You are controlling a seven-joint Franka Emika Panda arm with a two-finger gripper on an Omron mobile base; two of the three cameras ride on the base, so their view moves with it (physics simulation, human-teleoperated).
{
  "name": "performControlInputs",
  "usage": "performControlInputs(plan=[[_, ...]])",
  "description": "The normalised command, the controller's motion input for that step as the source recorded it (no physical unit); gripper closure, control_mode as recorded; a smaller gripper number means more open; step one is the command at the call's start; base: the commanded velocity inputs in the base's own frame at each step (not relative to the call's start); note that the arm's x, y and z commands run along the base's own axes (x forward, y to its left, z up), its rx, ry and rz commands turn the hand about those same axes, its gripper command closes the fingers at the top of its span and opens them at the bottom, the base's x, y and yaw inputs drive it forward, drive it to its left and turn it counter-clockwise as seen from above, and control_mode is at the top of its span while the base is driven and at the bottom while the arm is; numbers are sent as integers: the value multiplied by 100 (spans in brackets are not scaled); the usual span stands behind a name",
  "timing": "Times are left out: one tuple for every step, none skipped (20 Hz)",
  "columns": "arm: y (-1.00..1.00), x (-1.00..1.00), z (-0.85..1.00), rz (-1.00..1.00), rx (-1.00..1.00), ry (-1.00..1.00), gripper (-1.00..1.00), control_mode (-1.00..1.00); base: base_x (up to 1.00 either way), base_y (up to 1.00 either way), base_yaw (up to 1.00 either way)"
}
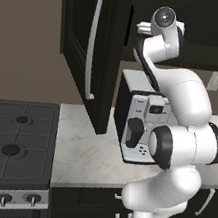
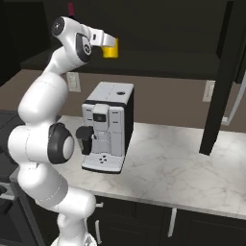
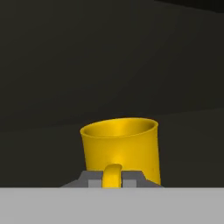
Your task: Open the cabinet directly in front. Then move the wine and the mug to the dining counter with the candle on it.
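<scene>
The cabinet stands open: its left door (image 1: 81, 35) with a pale bar handle (image 1: 95, 42) swings out over the counter, and its right door (image 2: 222, 77) hangs open too. My arm reaches onto the dark shelf. The yellow mug (image 3: 120, 148) stands upright right before my hand, and my gripper (image 3: 113, 179) is shut on the mug's side handle. From the right base view the mug (image 2: 111, 48) sits at the end of my hand. The wine's red neck top (image 2: 70, 8) peeks above my wrist; its dark body blends into the shadow. The dining counter and candle are out of view.
A silver and black coffee machine (image 1: 142, 119) stands on the marble counter (image 1: 85, 152) right under the open shelf, close to my elbow. A gas stove (image 1: 11, 139) joins the counter on the left. Dark base cabinets (image 2: 139, 223) run below.
</scene>
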Motion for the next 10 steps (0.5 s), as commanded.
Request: performControlInputs(plan=[[0,-21,40,0,0,-30,100,-100,0,0,0],[0,-30,46,0,0,-37,100,-100,0,0,0],[0,-36,41,0,0,-39,100,-100,0,0,0],[0,-39,27,0,0,-28,100,-100,0,0,0],[0,0,1,0,0,-8,100,-100,0,0,0],[0,0,0,0,0,0,100,-100,0,0,0],[0,0,0,0,0,0,100,-100,0,0,0],[0,-8,0,0,0,0,100,-100,0,0,0],[0,-66,0,0,0,-7,100,-100,0,0,0],[0,-98,0,0,0,-9,100,-100,0,0,0]])
